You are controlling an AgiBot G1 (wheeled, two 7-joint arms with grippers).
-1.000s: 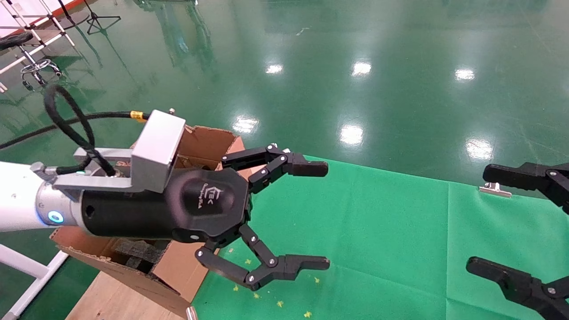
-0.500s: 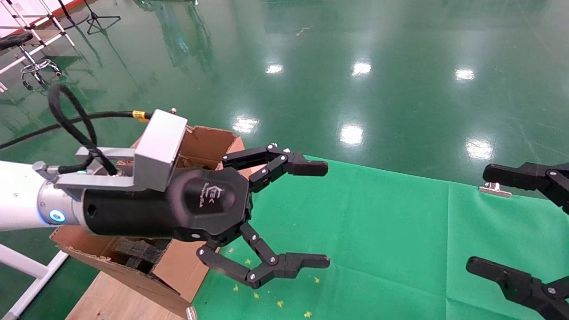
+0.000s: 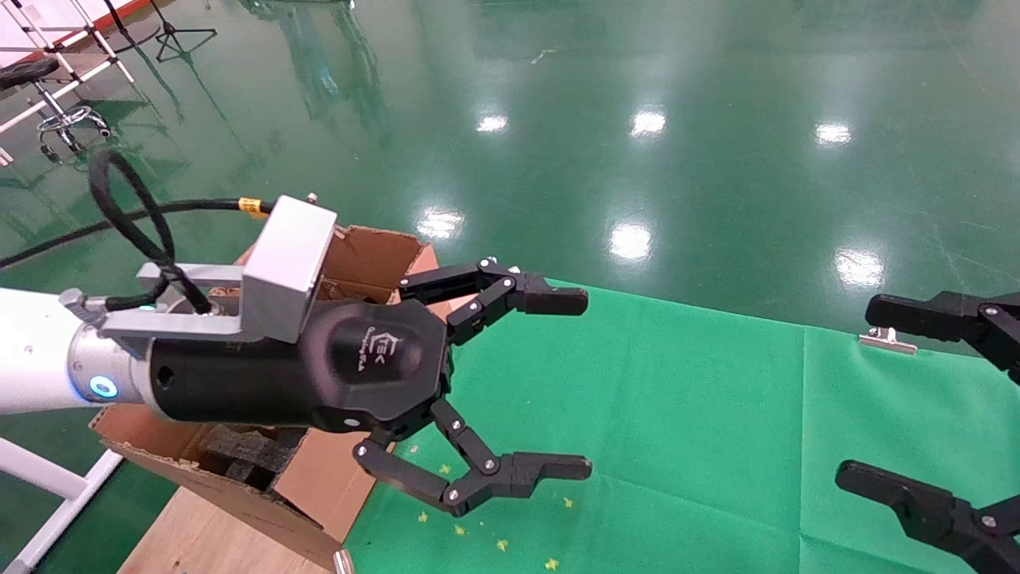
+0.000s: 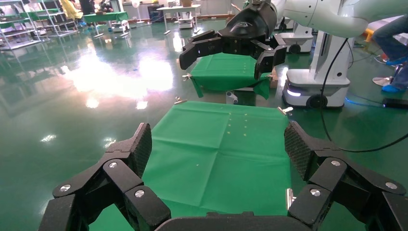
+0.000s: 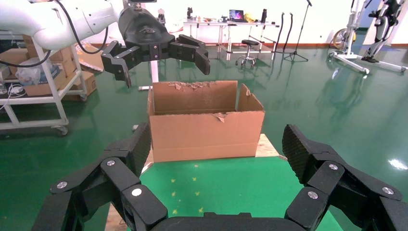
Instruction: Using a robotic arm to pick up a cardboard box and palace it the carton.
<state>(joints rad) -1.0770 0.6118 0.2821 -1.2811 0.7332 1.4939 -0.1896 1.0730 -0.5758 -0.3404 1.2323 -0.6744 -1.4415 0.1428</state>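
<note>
My left arm, white with a blue light ring, reaches in from the left, and its left gripper (image 3: pixel 587 385) hangs open and empty above the green cloth, beside the carton (image 3: pixel 368 253). The carton is a large brown box with torn flaps and black foam pieces (image 3: pixel 247 456) inside. It also shows in the right wrist view (image 5: pixel 204 127). My right gripper (image 3: pixel 857 391) is open and empty at the right edge. In their own wrist views, the left gripper (image 4: pixel 219 147) and the right gripper (image 5: pixel 216 144) hold nothing. The small taped cardboard box is out of view.
The green cloth (image 3: pixel 677 414) covers the table, with small yellow marks near the carton and a metal clip (image 3: pixel 887 341) at its far edge. A wooden board (image 3: pixel 199 534) lies under the carton. Glossy green floor surrounds the table. A white robot base (image 4: pixel 315 84) stands beyond it.
My left wrist has shifted very slightly to the right. The left fingertips and the right gripper stay where they were.
</note>
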